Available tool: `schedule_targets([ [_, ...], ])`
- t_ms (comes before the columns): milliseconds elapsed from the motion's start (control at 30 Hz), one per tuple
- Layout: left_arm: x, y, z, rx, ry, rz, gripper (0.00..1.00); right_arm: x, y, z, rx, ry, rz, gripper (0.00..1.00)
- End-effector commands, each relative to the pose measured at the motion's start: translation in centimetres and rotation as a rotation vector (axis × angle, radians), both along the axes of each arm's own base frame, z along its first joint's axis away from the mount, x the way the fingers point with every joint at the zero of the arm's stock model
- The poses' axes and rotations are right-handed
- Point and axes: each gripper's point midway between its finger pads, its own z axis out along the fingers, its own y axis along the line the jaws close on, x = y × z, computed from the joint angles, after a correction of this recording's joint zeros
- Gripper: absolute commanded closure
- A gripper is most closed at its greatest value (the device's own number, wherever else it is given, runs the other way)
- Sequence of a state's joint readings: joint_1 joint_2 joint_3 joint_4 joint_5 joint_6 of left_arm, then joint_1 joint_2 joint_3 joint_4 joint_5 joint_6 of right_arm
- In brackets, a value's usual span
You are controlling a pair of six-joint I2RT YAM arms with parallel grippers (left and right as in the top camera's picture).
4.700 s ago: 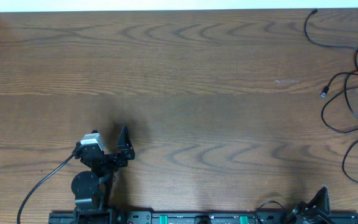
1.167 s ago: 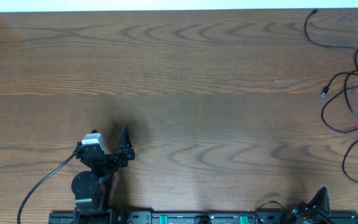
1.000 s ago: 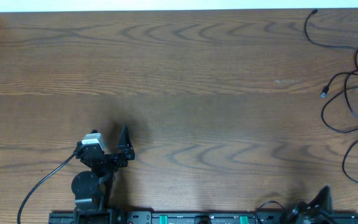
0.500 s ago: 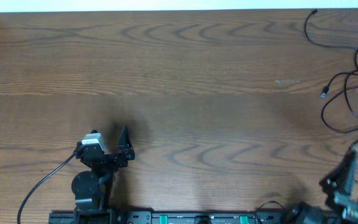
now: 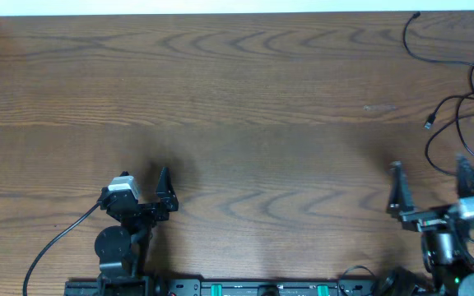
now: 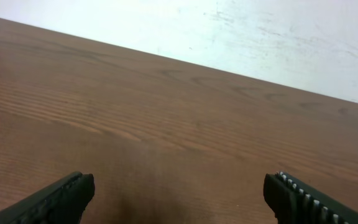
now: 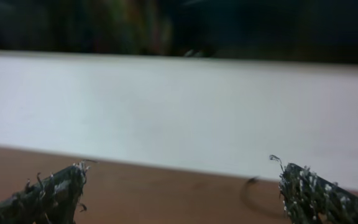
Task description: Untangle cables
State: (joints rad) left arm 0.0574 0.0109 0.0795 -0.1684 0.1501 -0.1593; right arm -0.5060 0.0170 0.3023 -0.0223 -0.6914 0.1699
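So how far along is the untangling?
Done: nothing; the thin black cables lie looped over each other at the right edge of the wooden table. In hand: the right end effector hovers open beside them, empty. Left: every separation; the left end effector sits open, empty.

Soft, even light covers the wooden surface (image 5: 245,107) with only faint shadows, overhead and left wrist views sharp, while the right wrist view is blurred beyond the gripper fingers (seemingly motion blur) and dim above.

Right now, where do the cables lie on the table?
In the overhead view, the cables lie at the right edge of the table, just beyond the open right gripper.
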Motion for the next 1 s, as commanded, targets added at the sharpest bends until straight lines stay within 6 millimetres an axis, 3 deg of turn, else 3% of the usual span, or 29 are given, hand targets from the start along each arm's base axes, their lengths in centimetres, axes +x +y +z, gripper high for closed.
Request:
schedule_targets([
  [0, 0.0, 0.3, -1.3, 0.010, 0.027, 0.014, 0.08, 0.6, 1.4, -1.5, -0.013, 0.015, 0.062, 0.01],
  [267, 0.0, 0.3, -1.3, 0.010, 0.027, 0.014, 0.08, 2.0, 3.0, -4.8, -0.046, 0.058, 0.075, 0.01],
  [467, 0.0, 0.3, -1.3, 0.010, 0.027, 0.014, 0.08, 2.9, 3.5, -9.9, -0.016, 0.174, 0.106, 0.01],
  [700, 0.0, 0.3, -1.3, 0.010, 0.027, 0.014, 0.08, 3.0, 3.5, -13.8, -0.001, 0.310, 0.106, 0.01],
  [967, 0.0, 0.3, -1.3, 0.010, 0.027, 0.014, 0.08, 3.0, 3.5, -13.8, -0.029, 0.303, 0.103, 0.01],
])
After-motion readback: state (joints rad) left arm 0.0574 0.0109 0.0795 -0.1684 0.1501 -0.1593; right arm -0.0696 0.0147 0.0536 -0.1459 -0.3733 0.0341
